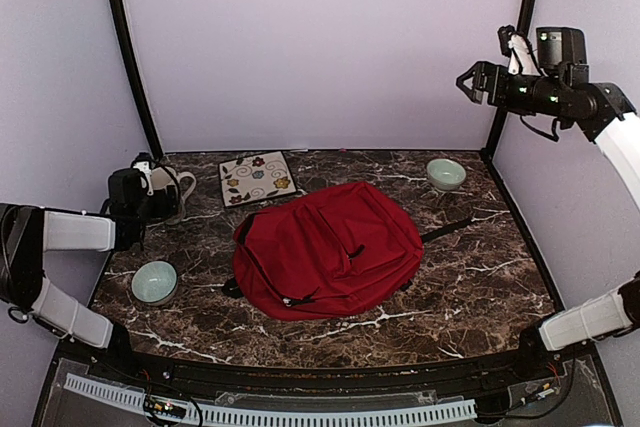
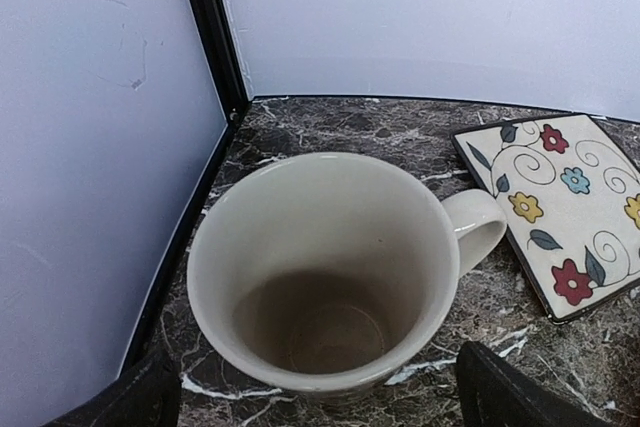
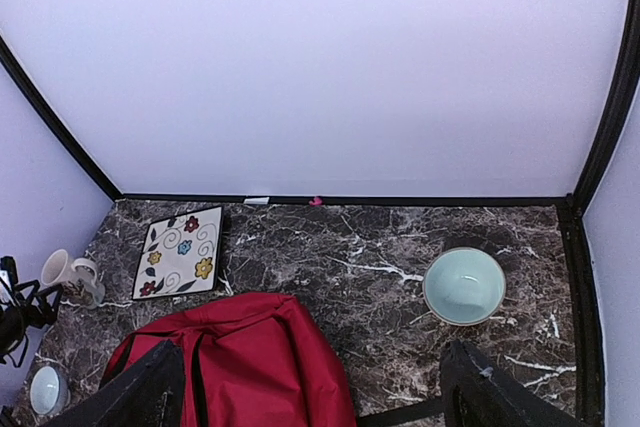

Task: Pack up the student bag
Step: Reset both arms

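Note:
The student bag (image 1: 325, 247), a large dark-red backpack, lies flat mid-table with its front pocket up; its top end shows in the right wrist view (image 3: 240, 362). My left gripper (image 1: 163, 197) is at the back left, open, its fingers either side of an upright, empty cream mug (image 2: 330, 267) without touching it. In the left wrist view the left gripper (image 2: 320, 392) looks down into the mug from above its rim. My right gripper (image 1: 470, 82) hangs high at the back right, open and empty. In its own view the right gripper (image 3: 310, 392) looks down on the bag and table.
A square floral plate (image 1: 257, 177) lies at the back beside the mug. One pale green bowl (image 1: 446, 173) stands at the back right, another (image 1: 155, 282) at the front left. A black strap (image 1: 447, 230) trails from the bag's right side. Walls close in the left, back and right.

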`<state>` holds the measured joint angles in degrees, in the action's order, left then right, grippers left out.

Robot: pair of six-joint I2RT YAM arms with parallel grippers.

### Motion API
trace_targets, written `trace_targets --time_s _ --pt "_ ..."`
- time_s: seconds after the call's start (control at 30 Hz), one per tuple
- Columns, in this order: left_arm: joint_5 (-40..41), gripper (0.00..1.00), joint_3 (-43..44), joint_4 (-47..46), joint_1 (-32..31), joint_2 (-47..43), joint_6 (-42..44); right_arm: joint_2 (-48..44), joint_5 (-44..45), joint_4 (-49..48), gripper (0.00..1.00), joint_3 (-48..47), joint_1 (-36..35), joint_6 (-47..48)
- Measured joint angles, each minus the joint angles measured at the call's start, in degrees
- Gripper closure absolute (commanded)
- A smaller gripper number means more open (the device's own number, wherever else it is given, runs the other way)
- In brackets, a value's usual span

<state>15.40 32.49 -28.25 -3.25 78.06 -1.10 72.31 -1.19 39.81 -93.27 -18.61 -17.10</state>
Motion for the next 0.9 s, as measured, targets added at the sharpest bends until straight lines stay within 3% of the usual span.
trace_targets --time_s 0.43,0.9 --pt "-8.70 0.01 -5.38 -17.09 2.23 11.23 3.52 -1.42 0.98 -0.37 0.11 0.31 0.00 -1.88" --pt "-16.65 0.01 -14.82 -33.22 4.37 11.34 4.42 -4.02 -0.74 -4.46 0.09 6.84 0.00 -6.38"
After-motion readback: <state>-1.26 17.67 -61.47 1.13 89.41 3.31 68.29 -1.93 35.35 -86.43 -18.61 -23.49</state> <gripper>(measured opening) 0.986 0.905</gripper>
